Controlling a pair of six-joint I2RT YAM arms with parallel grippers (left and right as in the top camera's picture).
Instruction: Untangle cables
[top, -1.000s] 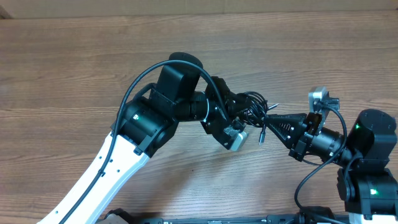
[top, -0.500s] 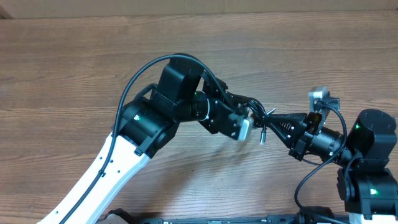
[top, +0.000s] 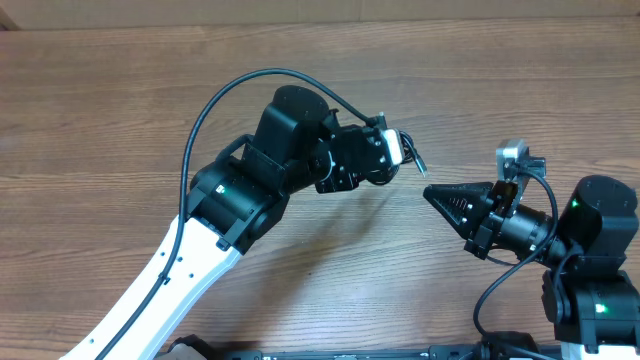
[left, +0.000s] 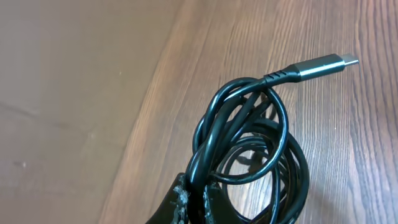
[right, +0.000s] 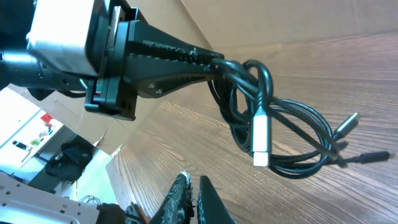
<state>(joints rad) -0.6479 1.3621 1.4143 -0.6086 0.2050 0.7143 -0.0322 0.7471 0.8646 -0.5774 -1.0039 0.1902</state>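
The cables (left: 249, 140) are thin black cords wound in loops, with a grey metal-tipped plug (left: 323, 65) sticking out. My left gripper (left: 194, 198) is shut on one loop and holds the bundle up off the table. In the right wrist view the bundle (right: 273, 134) hangs from the left gripper (right: 214, 65), with a white plug (right: 260, 142) in front. In the overhead view a plug end (top: 417, 160) and some loops show beside the left gripper (top: 398, 150). My right gripper (right: 194, 186) is shut and empty; it also shows in the overhead view (top: 432, 192).
The wooden table (top: 120, 120) runs under both arms. A thick black arm cable (top: 260, 85) arches over the left arm. The right arm's base (top: 590, 270) stands at the front right edge.
My left gripper has swung with the bundle, away from my right gripper's tips. The right arm has not moved.
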